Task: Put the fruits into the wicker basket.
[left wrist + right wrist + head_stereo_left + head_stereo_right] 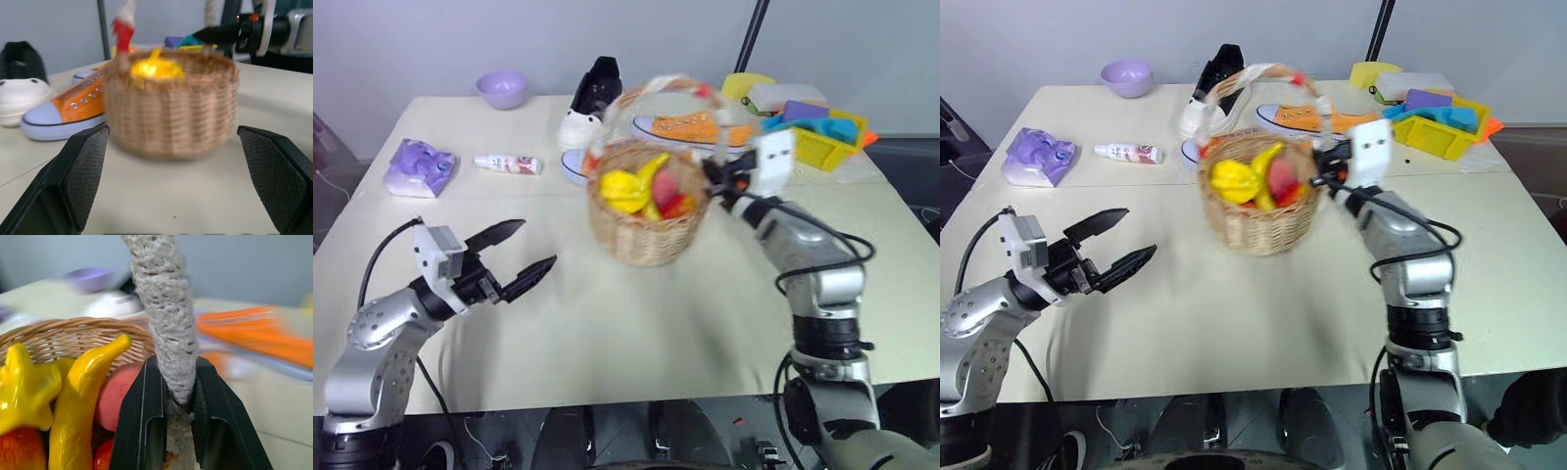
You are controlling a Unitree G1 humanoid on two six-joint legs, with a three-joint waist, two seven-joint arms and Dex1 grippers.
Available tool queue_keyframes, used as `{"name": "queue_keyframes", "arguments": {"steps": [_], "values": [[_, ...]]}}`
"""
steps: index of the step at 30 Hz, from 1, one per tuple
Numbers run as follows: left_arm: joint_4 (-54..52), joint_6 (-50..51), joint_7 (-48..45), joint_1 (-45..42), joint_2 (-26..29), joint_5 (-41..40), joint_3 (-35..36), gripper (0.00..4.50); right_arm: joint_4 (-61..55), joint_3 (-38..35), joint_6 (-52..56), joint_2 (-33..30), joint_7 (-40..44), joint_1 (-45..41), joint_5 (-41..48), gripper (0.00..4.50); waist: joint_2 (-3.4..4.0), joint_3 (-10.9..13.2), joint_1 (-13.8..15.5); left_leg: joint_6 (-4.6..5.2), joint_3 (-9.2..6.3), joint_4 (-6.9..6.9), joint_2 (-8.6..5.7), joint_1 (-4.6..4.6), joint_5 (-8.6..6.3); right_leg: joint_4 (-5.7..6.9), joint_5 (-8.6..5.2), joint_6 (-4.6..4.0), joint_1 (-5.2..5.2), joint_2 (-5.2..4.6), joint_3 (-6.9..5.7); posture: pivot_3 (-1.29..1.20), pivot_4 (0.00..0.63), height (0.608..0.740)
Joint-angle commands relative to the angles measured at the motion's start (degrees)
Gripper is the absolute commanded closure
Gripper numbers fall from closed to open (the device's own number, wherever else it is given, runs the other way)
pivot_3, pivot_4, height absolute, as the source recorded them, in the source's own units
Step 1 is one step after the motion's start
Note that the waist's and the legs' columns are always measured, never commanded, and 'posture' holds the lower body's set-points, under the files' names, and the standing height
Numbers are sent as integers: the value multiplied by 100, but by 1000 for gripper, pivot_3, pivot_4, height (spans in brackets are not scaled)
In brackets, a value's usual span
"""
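The wicker basket (644, 223) hangs in the air over the middle of the table (607, 333), its outline blurred, and its arched handle (164, 318), wrapped in rough white knit, is pinched between the two black fingers of the right gripper (172, 396) just above the rim. Inside lie glossy plastic fruits: a curved yellow banana (80, 401), a ridged starfruit (24, 389) and a pink peach (115, 394), partly hidden. The left gripper (519, 257) hangs near the basket, jaws spread wide and empty. An orange sneaker (690, 127) lies behind the basket

basket (646, 230): fruits (641, 188) inside | right pincer (713, 176): at rim
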Motion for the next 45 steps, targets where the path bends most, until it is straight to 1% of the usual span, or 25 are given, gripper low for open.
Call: {"name": "queue_keyframes", "arguments": {"steps": [1, 3, 6, 9, 11, 15, 17, 20, 22, 24, 27, 28, 29, 30, 31, 34, 35, 36, 39, 40, 43, 45], "values": [[421, -240, -281, -612, -73, 92, -321, 0, -496, -1053, -196, -522, -285, 401, -109, 4397, 0, 0, 7, 0, 0, 0, -1, 0, 0, -1, 0, 0, 1, 1, 0, 0, 150, 740], [847, -340, -492, -1101, -165, 168, -571, 0, -717, -1663, -172, -861, -429, 827, -190, 4397, 4, 2, 46, 0, -2, 0, -16, -1, 0, -1, 0, 1, 6, 3, -5, 0, 150, 740], [1521, -502, -860, -1730, -312, 299, -890, 0, -1163, -2430, -52, -1055, -640, 1391, -163, 4397, 10, 1, 60, 0, -1, -3, -17, -1, 0, -2, 2, 5, 4, 7, -4, 0, 150, 740], [2108, -732, -1207, -2231, -500, 453, -1169, 0, -1601, -2936, 118, -987, -1017, 1840, -304, 4397, 25, -5, -29, 0, -1, -8, -13, 5, 0, -2, 2, 8, 4, 18, -3, 0, 150, 740], [2512, -855, -1423, -2613, -682, 528, -1342, 0, -1959, -3242, 319, -780, -1315, 2107, -327, 4397, 26, -5, -43, 0, -2, -8, -7, 9, 1, 0, 2, 9, 4, 27, 1, 0, 150, 740], [3122, -1121, -1731, -3082, -930, 697, -1529, 0, -2569, -3365, 513, -270, -1686, 2371, -263, 4397, 29, -7, -59, -5, -4, -4, 1, 13, 4, 1, 2, 9, 7, 44, 5, 0, 150, 740], [3232, -1187, -1843, -3166, -987, 726, -1559, 0, -2736, -3404, 542, -52, -1966, 2386, -384, 4397, 36, -9, -63, -5, -8, -3, 1, 16, 4, 2, 2, 9, 4, 46, 15, 0, 150, 740], [3248, -1191, -1926, -3202, -1028, 728, -1566, 0, -2964, -3490, 599, 452, -2441, 2358, -408, 4397, 37, -9, -34, -5, -9, -3, 0, 15, 4, 2, 2, 8, 5, 47, 19, 0, 150, 740], [3238, -1171, -1975, -3140, -1015, 748, -1583, 0, -2958, -3364, 412, 739, -2646, 2329, -462, 4397, 38, -9, -27, -5, -12, -3, -1, 14, 4, 2, 1, 8, 4, 48, 20, 0, 150, 740], [3157, -1103, -1981, -3061, -1004, 728, -1577, 0, -2815, -3285, 357, 887, -2740, 2234, -441, 4397, 42, -9, -24, -5, -12, -3, -4, 12, 4, 1, 1, 7, 4, 44, 21, 0, 150, 740], [3046, -1046, -1941, -2992, -989, 718, -1559, 0, -2697, -3203, 311, 906, -2688, 2235, -394, 4397, 43, -9, -31, -5, -12, -3, -9, 11, 4, 1, 1, 7, 4, 40, 26, 0, 150, 740], [2999, -1038, -1931, -2960, -981, 719, -1555, 0, -2683, -3209, 286, 944, -2690, 2255, -364, 3397, 43, -9, -29, -5, -12, -3, -9, 11, 4, 1, 1, 7, 4, 40, 26, 0, 150, 740], [2959, -1019, -1913, -2925, -974, 714, -1544, 0, -2655, -3176, 241, 959, -2690, 2287, -388, 3269, 43, -9, -26, -5, -13, -3, -9, 11, 4, 1, 1, 7, 4, 41, 26, 0, 150, 740], [2912, -993, -1897, -2894, -968, 707, -1535, 0, -2647, -3163, 209, 968, -2694, 2313, -393, 2900, 42, -9, -24, -5, -14, -3, -9, 11, 4, 1, 1, 7, 4, 41, 26, 0, 150, 740], [2860, -974, -1879, -2849, -959, 706, -1526, 0, -2653, -3169, 189, 971, -2690, 2335, -377, 2348, 43, -10, -25, -5, -16, -3, -8, 11, 4, 1, 1, 7, 5, 42, 25, 0, 150, 740], [2769, -938, -1800, -2733, -948, 699, -1493, 0, -2713, -3175, 231, 970, -2674, 2400, -282, 929, 43, -10, -30, -5, -16, -4, -8, 12, 4, 1, 1, 7, 5, 42, 26, 0, 150, 740], [2753, -949, -1784, -2696, -952, 707, -1494, 0, -2784, -3149, 239, 966, -2629, 2477, -252, 309, 43, -10, -30, -5, -16, -4, -8, 12, 4, 1, 1, 7, 5, 42, 26, 0, 150, 740], [2733, -951, -1762, -2665, -958, 711, -1494, 0, -2874, -3128, 236, 971, -2557, 2556, -186, 66, 42, -10, -26, -5, -16, -3, -8, 12, 4, 1, 1, 7, 5, 42, 26, 0, 150, 740], [2725, -946, -1668, -2632, -984, 715, -1468, 0, -3236, -3072, 185, 982, -2400, 2878, -100, 66, 43, -10, -18, -5, -17, -4, -8, 12, 4, 1, 1, 7, 6, 42, 26, 0, 150, 740], [2756, -972, -1615, -2631, -996, 742, -1460, 0, -3441, -3035, 200, 993, -2349, 3131, -149, 66, 43, -10, -11, -5, -18, -4, -8, 12, 4, 1, 1, 7, 6, 41, 26, 0, 150, 740], [2803, -933, -1444, -2597, -1007, 711, -1375, 0, -4089, -2899, 53, 1296, -2139, 4031, -135, 66, 40, -12, -3, -4, -27, -7, -8, 11, 4, 1, -1, 9, 10, 42, 22, 0, 150, 740], [2755, -930, -1330, -2524, -965, 760, -1340, 0, -4473, -2499, -496, 1565, -1806, 4625, -145, 66, 42, -13, -18, -4, -29, -7, -5, 11, 4, 0, -1, 10, 11, 43, 19, 0, 150, 740]]}}
